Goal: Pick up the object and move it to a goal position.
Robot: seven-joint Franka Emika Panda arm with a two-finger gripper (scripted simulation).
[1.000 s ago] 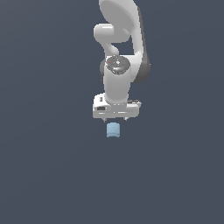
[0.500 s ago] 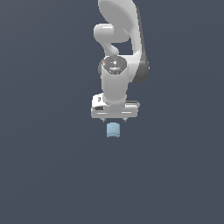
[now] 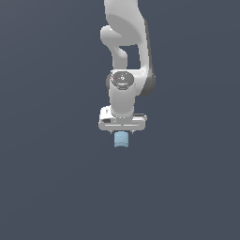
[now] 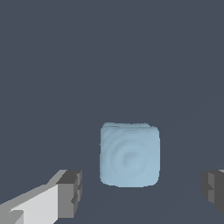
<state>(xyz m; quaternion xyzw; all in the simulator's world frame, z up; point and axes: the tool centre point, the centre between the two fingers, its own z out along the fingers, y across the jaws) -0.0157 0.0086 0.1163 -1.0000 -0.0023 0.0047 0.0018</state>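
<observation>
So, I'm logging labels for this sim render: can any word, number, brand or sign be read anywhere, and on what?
None: no readable text in either view.
The light-blue block shows only faint ring shading, no letters.
The white gripper and the arm are unmarked.

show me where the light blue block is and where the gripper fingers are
light blue block (image 4: 130,154): wrist view, centre of its facing side.
light blue block (image 3: 121,139): exterior view, middle of its front, just below the gripper.
gripper (image 4: 141,190): wrist view, midway between the two spread fingertips.
fingers (image 4: 70,192): wrist view, dark pad of one finger.
</observation>
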